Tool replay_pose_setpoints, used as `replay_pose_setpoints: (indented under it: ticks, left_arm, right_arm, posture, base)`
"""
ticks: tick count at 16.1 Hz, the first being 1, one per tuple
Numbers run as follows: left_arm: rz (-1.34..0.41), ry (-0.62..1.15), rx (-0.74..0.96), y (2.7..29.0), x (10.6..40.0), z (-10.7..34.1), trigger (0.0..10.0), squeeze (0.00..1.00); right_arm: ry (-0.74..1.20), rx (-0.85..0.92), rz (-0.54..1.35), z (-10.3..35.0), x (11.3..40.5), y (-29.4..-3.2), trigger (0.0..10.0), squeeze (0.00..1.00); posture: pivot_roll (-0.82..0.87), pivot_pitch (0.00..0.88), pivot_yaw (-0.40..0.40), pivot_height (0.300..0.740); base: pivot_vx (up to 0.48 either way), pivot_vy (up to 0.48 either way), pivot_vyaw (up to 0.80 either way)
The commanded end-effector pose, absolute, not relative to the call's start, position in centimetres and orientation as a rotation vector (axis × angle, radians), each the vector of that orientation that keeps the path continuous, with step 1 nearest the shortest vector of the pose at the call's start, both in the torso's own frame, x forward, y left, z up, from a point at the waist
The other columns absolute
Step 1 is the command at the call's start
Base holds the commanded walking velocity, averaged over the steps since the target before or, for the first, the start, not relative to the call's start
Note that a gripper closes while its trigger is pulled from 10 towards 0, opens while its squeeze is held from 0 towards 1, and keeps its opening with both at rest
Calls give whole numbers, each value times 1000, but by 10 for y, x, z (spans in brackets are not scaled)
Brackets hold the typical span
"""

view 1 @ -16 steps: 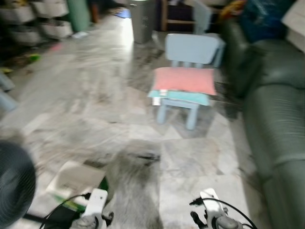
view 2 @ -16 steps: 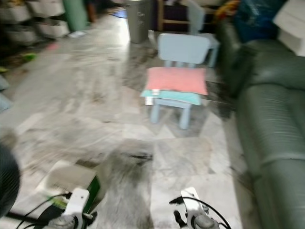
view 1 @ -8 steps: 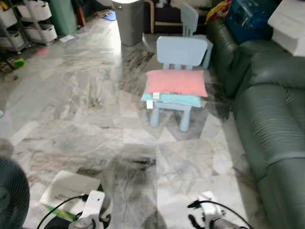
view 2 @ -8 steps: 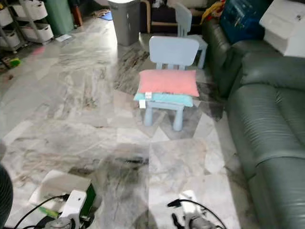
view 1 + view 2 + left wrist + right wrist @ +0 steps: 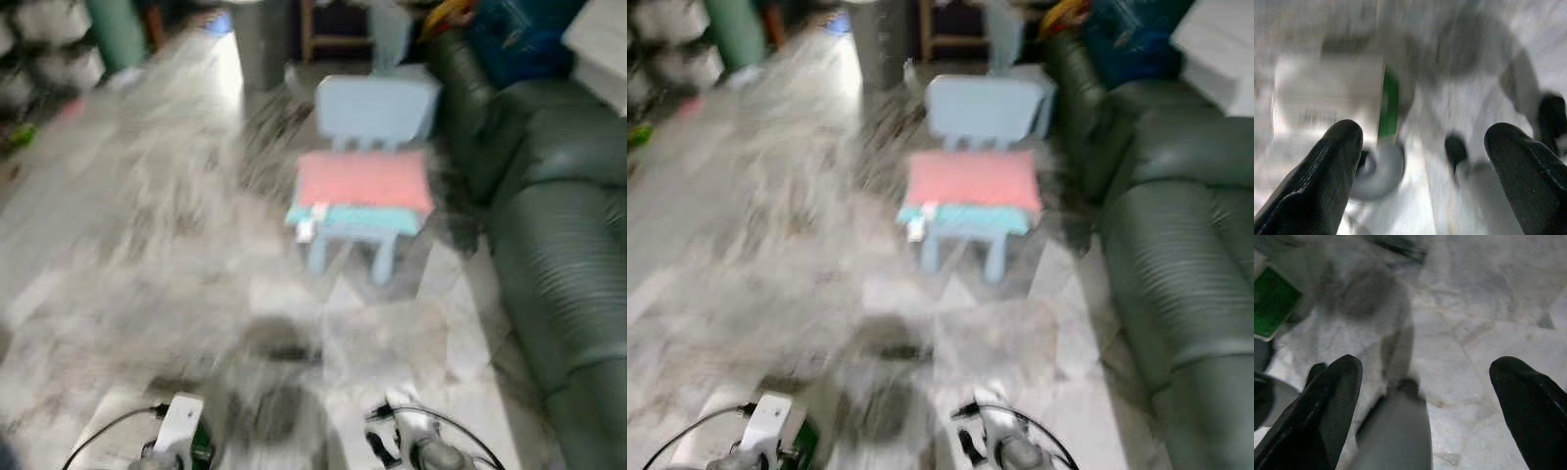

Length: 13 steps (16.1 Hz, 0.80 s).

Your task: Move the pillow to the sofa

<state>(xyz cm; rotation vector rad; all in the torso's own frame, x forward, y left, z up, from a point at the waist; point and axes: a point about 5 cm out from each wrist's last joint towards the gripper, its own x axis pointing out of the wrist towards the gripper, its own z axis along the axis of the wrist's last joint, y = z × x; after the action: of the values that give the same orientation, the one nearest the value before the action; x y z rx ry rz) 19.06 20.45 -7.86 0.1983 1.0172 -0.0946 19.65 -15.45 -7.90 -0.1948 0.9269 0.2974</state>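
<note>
A pink pillow [image 5: 363, 181] lies on top of a teal cushion [image 5: 355, 218] on the seat of a small light-blue chair [image 5: 375, 108], ahead on the marble floor. A dark green sofa [image 5: 568, 245] runs along the right side, just right of the chair. Both arms hang low at the bottom edge of the head views, far short of the chair. My left gripper [image 5: 1422, 161] is open over the floor, with nothing between its fingers. My right gripper [image 5: 1427, 396] is also open and empty above the marble tiles. The picture is blurred.
A white and green box [image 5: 1334, 98] lies on the floor by my left arm. A grey bin [image 5: 257, 39] and a second pale chair [image 5: 390, 29] stand beyond the chair. White storage drawers [image 5: 59, 59] line the far left. Blue items [image 5: 509, 29] sit on the sofa's far end.
The whole picture has shifted and blurred, so the camera has moved; the chair with the pillow now appears slightly nearer and lower. Both grippers have moved over the floor at about the same height.
</note>
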Motion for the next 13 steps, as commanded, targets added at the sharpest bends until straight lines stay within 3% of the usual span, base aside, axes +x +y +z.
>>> replay_pose_setpoints:
  ticks: [1,13]
  left_arm:
    - [-110,1026,187,198,188,-81,10000,0]
    - [-111,1025,188,198,189,-81,10000,0]
  right_arm:
    - [961,-199,260,-82,190,-168,10000,0]
    - [960,-180,251,-82,191,-167,10000,0]
  posture:
    - [-83,77,10,740]
    - [-83,81,13,740]
  base:
    - [472,0,0]
    - [472,0,0]
